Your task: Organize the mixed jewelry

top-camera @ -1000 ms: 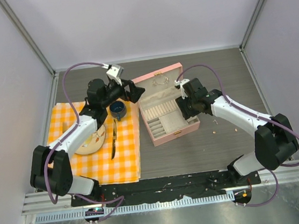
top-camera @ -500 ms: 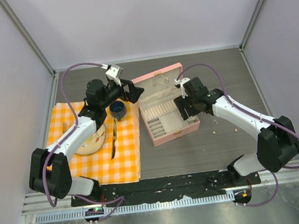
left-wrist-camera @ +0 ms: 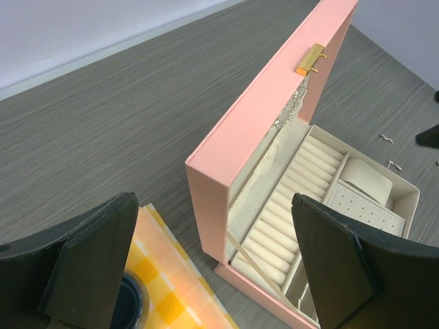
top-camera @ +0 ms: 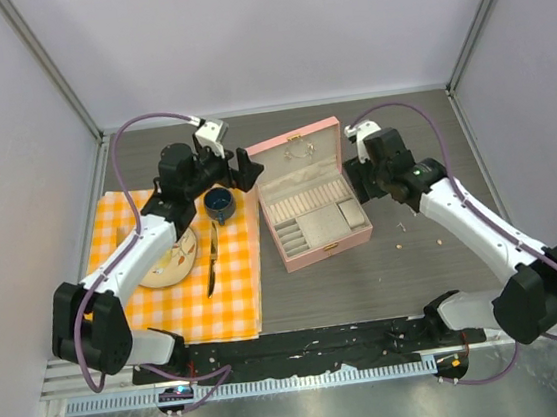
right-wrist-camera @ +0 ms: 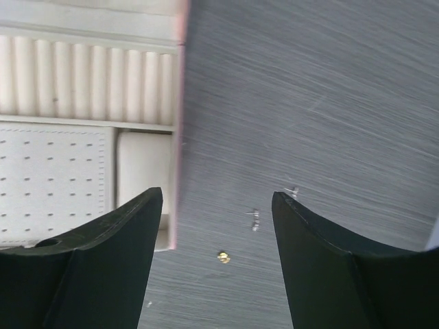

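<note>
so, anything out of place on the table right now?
Yes: a few tiny jewelry pieces lie scattered on the bare table right of the open pink box, outside its compartments. Nothing looks damaged.
</note>
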{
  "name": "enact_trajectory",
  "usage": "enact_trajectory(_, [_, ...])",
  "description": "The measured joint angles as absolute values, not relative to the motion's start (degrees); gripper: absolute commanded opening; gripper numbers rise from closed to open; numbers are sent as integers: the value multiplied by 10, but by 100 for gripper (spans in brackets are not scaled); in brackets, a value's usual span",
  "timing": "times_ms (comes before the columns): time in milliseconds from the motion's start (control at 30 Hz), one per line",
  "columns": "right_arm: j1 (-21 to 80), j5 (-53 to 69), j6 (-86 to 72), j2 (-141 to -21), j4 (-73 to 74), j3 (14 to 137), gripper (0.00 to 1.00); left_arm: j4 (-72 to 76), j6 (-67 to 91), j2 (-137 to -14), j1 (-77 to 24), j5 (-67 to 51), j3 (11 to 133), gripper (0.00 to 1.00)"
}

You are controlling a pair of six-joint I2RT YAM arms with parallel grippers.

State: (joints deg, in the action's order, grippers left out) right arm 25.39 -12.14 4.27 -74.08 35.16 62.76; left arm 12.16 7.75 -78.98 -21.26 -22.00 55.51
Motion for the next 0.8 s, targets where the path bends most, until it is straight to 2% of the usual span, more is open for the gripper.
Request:
enact_trajectory(333, [79, -104, 111, -665, 348, 576, 64, -9, 45, -751, -211, -185, 615, 100])
enact_trajectory(533, [67, -102, 157, -665, 337, 500, 60, -71, 34, -742, -210, -179, 621, 100])
enact_trajectory(800, [28, -93, 199, -717, 289, 465, 49, -141, 7, -731, -210, -169, 630, 100])
